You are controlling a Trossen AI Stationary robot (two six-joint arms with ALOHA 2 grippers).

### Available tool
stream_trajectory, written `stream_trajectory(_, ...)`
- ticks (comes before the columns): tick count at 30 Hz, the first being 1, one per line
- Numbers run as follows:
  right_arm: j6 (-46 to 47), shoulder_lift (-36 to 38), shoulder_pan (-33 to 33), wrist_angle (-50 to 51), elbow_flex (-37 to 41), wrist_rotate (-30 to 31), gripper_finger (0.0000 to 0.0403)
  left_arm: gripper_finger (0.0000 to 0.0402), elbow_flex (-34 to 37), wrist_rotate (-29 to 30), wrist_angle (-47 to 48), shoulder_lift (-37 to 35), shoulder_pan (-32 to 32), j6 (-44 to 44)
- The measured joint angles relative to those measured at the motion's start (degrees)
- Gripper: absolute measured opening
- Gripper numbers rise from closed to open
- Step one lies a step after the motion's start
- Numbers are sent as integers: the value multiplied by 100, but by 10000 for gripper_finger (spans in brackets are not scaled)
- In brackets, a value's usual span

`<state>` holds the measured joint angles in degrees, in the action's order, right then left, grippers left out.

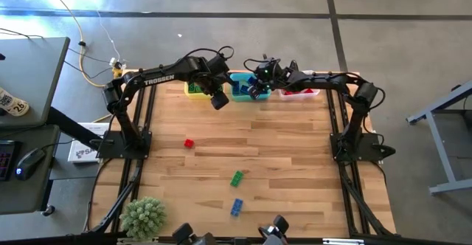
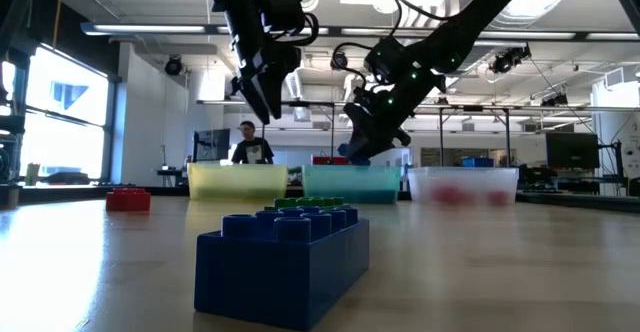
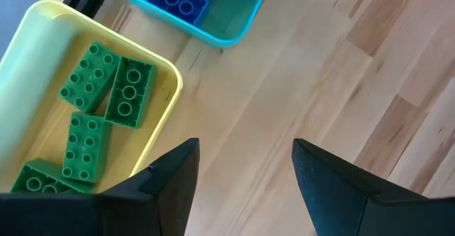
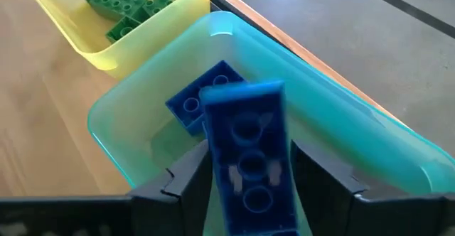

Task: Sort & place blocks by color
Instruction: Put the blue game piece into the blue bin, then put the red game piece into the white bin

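**Blue brick held over the teal bin**

Three loose bricks are lying on the wooden table (image 1: 280,149): red (image 1: 189,143), green (image 1: 237,178), blue (image 1: 237,207). A person (image 2: 250,144) is standing in the room behind. The right gripper (image 4: 245,175) is gripping a blue block (image 4: 249,158) above the teal bin (image 4: 341,133). The left gripper (image 3: 245,168) is hanging half open beside the yellow bin (image 3: 167,87), which is holding green blocks (image 3: 106,87).

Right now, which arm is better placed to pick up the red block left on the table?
Left. The left gripper is open and empty beside the yellow bin, on the red block's side. The right gripper is busy with a blue block over the teal bin.
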<state>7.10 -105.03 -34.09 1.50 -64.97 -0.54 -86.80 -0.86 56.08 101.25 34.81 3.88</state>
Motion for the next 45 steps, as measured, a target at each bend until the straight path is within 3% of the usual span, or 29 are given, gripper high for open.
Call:
stream_trajectory(6,53,15,0,1,3,2,203,214,0,0,15,0,0,349)
stream_trajectory(17,-32,432,0,-2,7,4,206,214,0,1,874,0,-48,423)
stream_trajectory(23,-303,791,0,-2,7,9,206,214,0,-2,1487,0,-305,-137)
stream_trajectory(33,-334,1317,0,7,7,54,206,214,17,-30,1652,0,-777,124)
stream_trajectory(45,-856,1445,-4,76,7,151,206,214,1246,-63,1208,-398,-1313,1192)
